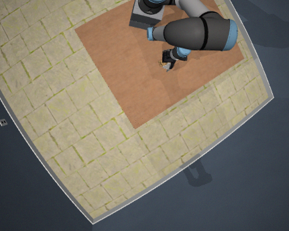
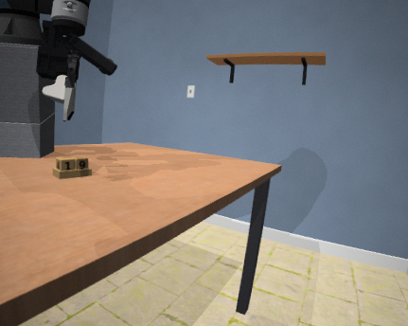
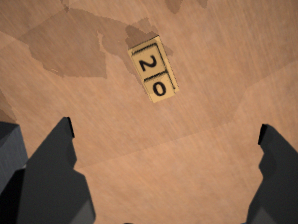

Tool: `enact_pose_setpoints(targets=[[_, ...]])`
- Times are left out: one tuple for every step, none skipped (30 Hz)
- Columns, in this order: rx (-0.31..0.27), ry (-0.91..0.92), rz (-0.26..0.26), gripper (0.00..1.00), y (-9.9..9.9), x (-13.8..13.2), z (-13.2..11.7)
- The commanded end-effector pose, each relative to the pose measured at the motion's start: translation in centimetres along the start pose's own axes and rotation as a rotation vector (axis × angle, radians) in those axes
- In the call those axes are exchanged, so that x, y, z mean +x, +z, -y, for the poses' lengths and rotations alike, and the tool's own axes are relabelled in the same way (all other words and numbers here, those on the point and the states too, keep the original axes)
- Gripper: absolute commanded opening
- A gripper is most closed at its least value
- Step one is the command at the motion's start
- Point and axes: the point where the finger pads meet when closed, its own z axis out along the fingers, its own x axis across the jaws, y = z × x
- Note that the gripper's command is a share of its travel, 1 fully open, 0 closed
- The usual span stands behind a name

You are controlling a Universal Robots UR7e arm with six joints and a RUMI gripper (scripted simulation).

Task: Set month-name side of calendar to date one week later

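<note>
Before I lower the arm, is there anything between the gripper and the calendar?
No, only open air: in the exterior view the open gripper hangs above the calendar, and the wrist view shows nothing covering its top.

And here's the small tan wooden calendar (image 1: 161, 63), partly hidden from above, its block-like tray (image 2: 72, 173) (image 3: 173, 77) flat on the table. Two tan cubes with black digits (image 2: 66, 165) (image 3: 147, 62) sit side by side in it, level and upright! Exterior view: 1 at nine o'clock, 9 at three o'clock, both digits upright, reading 19. Wrist view: the top faces show 2 and 0, the 0 toward five o'clock from the 2, tray edge peeking out toward three o'clock. No month's name is legible.
</note>
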Motion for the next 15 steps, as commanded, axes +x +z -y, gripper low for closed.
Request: enact_pose_setpoints(targets=[[0.010, -0.148, -0.004, 1.00, 0.26, 0.05, -0.18], [0.010, -0.170, -0.005, 1.00, 0.29, 0.03, -0.21], [0.010, -0.191, -0.005, 1.00, 0.33, 0.00, -0.23], [0.010, -0.211, -0.005, 1.00, 0.36, -0.03, -0.26], [0.010, -0.230, -0.005, 1.00, 0.39, -0.07, -0.29], [0.010, -0.248, -0.004, 1.00, 0.42, -0.11, -0.31], [0.010, -0.265, -0.004, 1.00, 0.44, -0.14, -0.34], [0.010, -0.281, -0.004, 1.00, 0.47, -0.16, -0.36], [0.009, -0.296, -0.005, 1.00, 0.49, -0.18, -0.38], [0.009, -0.310, -0.005, 1.00, 0.52, -0.19, -0.40], [0.009, -0.310, -0.005, 1.00, 0.52, -0.19, -0.40], [0.009, -0.310, -0.005, 1.00, 0.52, -0.19, -0.40], [0.009, -0.323, -0.005, 1.00, 0.54, -0.20, -0.42], [0.009, -0.336, -0.005, 1.00, 0.56, -0.21, -0.44], [0.009, -0.347, -0.005, 1.00, 0.58, -0.22, -0.46]])
